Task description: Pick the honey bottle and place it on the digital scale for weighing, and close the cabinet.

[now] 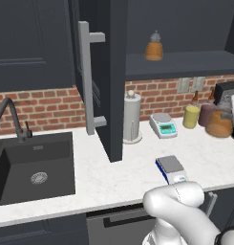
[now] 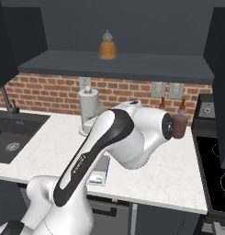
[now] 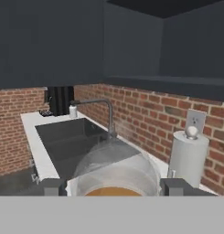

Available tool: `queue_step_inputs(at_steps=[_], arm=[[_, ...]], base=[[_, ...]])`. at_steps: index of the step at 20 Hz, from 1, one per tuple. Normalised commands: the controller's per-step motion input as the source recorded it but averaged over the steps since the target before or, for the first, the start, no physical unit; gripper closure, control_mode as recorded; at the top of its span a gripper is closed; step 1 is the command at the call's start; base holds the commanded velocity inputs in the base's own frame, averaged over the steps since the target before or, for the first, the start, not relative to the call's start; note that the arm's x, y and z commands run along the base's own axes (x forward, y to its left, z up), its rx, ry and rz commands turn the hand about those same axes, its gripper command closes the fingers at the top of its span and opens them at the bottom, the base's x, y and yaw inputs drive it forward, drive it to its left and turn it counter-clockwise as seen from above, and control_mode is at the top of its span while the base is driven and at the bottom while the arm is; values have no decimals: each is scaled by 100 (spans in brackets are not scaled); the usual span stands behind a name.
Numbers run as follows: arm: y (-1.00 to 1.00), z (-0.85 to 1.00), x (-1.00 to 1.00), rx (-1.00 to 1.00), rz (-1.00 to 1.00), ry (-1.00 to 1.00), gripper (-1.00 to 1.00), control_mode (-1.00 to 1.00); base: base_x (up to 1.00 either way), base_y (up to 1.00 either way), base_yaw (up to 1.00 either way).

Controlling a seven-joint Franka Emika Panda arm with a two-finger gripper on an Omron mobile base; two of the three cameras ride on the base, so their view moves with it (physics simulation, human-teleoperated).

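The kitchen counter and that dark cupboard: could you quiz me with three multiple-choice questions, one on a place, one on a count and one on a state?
1. Where is the ribbed orange beehive-shaped bottle?
A. in the sink
B. on the dark cabinet shelf
C. on the stove

2. How many small scales sit on the white marble counter?
A. one
B. two
C. four

3. The tall dark cabinet door is:
A. open
B. shut
C. missing

Answers:
1 B: the ribbed orange beehive-shaped bottle stands on the dark cabinet shelf.
2 B: a white scale with teal display and a blue-bodied scale with grey platform rest on the white marble counter.
3 A: the tall dark cabinet door juts out edge-on.
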Motion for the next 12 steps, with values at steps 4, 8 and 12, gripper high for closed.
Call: queue_step_inputs(at_steps=[4, 8, 12], arm=[[2, -34, 0, 1, 27, -17, 100, -100], [10, -36, 0, 1, 12, -14, 100, -100], [26, -46, 0, 0, 8, -2, 100, -100]], base=[[0, 0, 0], [0, 0, 0], [0, 0, 0]])
